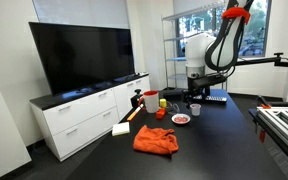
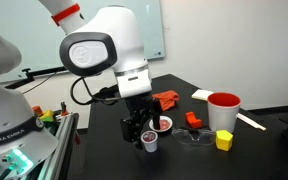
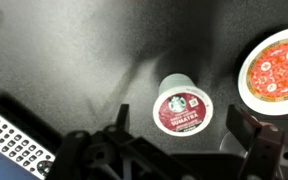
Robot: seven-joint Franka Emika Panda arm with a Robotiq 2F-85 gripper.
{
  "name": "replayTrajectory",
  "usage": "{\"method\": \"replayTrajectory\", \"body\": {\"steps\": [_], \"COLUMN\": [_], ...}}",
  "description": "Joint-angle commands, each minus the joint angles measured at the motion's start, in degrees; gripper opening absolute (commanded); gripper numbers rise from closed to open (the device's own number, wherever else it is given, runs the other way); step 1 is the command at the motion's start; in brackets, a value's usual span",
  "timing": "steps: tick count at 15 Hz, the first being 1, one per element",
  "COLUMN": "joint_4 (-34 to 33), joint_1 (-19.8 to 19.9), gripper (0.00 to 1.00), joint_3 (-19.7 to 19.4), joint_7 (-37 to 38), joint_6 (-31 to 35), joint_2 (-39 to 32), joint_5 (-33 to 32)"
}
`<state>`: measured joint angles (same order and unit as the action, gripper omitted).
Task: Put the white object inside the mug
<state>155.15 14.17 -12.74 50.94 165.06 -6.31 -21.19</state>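
Note:
The white object is a small coffee pod (image 3: 183, 103) with white sides and a dark red printed lid. It stands upright on the black table, and an exterior view shows it just below the gripper (image 2: 150, 144). My gripper (image 3: 184, 125) is open and hangs right over the pod, one finger on each side and neither touching it. It also shows in both exterior views (image 2: 141, 128) (image 1: 193, 98). The red mug (image 2: 224, 110) stands upright some way off and also shows across the table (image 1: 151, 100).
A red-and-white shallow bowl (image 3: 275, 70) (image 2: 165, 124) sits close beside the pod. A remote (image 3: 14, 145) lies on the other side. A yellow block (image 2: 224, 140), an orange cloth (image 1: 156, 139) and a flat white-and-yellow block (image 1: 121, 128) lie on the table.

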Motion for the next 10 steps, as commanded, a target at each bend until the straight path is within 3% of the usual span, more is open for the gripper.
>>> {"method": "replayTrajectory", "body": {"steps": [1, 7, 8, 10], "joint_4": [-1.28, -2.61, -2.74, -3.06], "joint_1": [-3.64, -7.1, -7.57, -8.46], "gripper": [1.0, 0.97, 0.73, 0.68], "joint_3": [-2.94, -6.22, -6.69, -7.51], "joint_7": [0.24, -0.23, -0.22, -0.12], "joint_6": [1.2, 1.77, 1.7, 1.56], "joint_2": [-1.69, -3.78, -3.9, -4.3], "joint_5": [1.9, 3.45, 3.63, 3.77]}}
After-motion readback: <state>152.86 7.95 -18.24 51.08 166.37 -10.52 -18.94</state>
